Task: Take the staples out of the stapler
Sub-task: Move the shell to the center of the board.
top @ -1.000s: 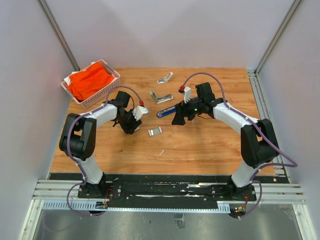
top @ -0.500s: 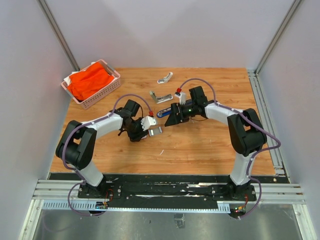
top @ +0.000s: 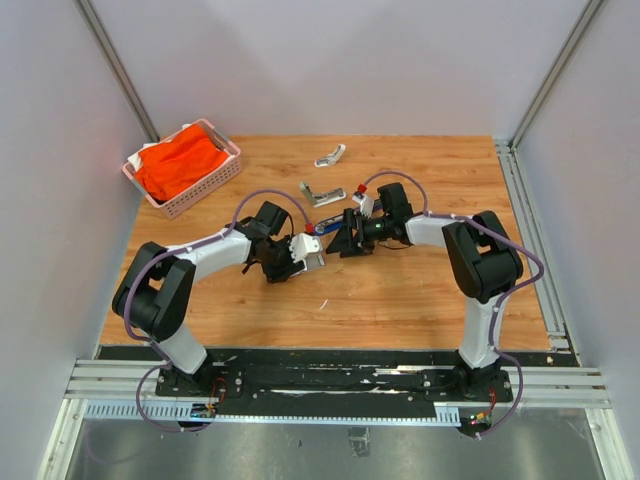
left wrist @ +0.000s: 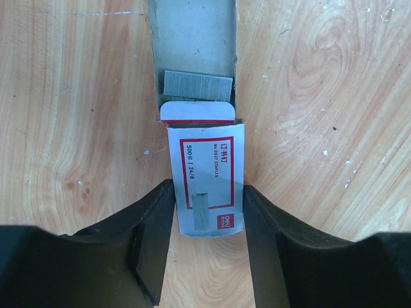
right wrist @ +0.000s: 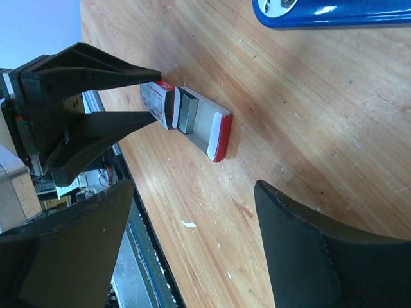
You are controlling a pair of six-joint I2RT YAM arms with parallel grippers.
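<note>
The wooden table (top: pixel 430 300) fills most of the cell, and both arms are bent in toward its middle, their wrists close together. In the far left corner sits a pink basket (top: pixel 232 158) stuffed with orange cloth (top: pixel 178 165).

The stapler (right wrist: pixel 327 13) lies flat on the wood near the centre, just past the right gripper (right wrist: pixel 194 184) and clear of it. From where that wrist looks, only part of the glossy blue body and a silvery metal part show. The right gripper's fingers are spread wide over bare wood, holding nothing.

Behind the stapler, toward the back wall, lies a bent grey metal piece (top: pixel 318 193). A smaller pale piece (top: pixel 330 155) lies farther back again.

The left gripper (left wrist: pixel 209 189) is down at the table, with a small white box (left wrist: pixel 207 173) framed in red lying lengthwise between its fingers (left wrist: pixel 151 237). Both black fingers sit right against the box's long sides, but I cannot tell whether they squeeze it or only flank it.

The box's grey tray (left wrist: pixel 192 38) stands drawn out on the side away from the gripper. A short silvery strip of staples (left wrist: pixel 196 85) lies across the tray, just past the box's mouth. Seen from the right wrist, the tray's outer end is red.

A tiny pale sliver (right wrist: pixel 187 224) rests on the wood near the box, on the side toward the arms' bases
</note>
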